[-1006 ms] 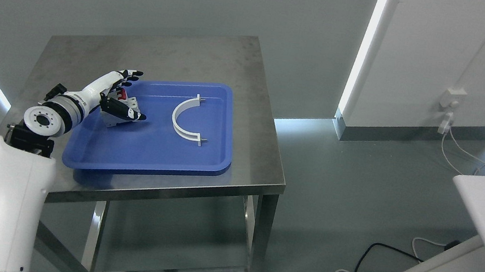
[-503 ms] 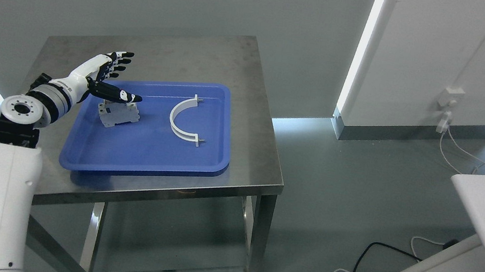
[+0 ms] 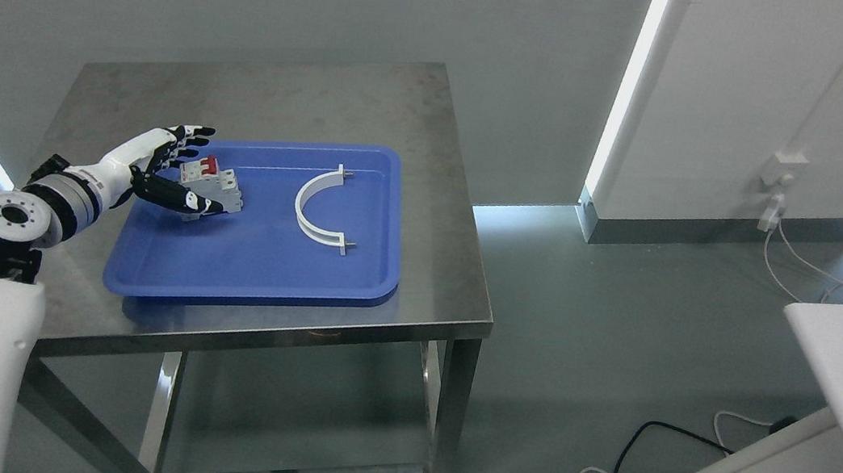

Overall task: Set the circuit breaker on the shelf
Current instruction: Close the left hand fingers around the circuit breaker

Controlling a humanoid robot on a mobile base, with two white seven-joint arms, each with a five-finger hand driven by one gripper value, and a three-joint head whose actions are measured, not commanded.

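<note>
Grey circuit breaker (image 3: 212,189) with red toggle on top: located in left rear part of blue tray (image 3: 253,279), resting on tray floor. Left hand (image 3: 169,171) positioned at breaker's left side, fingers spread, black-tipped fingers (image 3: 190,134) extended behind breaker, thumb (image 3: 186,199) extended along its front edge. Breaker bracketed between thumb and fingers; no closed grip visible, contact not confirmable from head view. White forearm and grey wrist joint entering from lower left, crossing tray's left rim.

White curved bracket (image 3: 315,210), half-ring shape with small pins at both ends: lying flat in tray, right of breaker, well apart from it, open side facing right.

Tray placed on stainless steel surface (image 3: 285,100), towards front edge, long side roughly parallel to that edge. Rear half of surface bare metal with dull stains.

Beyond surface: grey floor, white wall panel with wall socket (image 3: 781,174) and plugged-in white cable (image 3: 831,278) trailing across floor. White furniture corner at right edge, black cable (image 3: 632,460) looped on floor below it.
</note>
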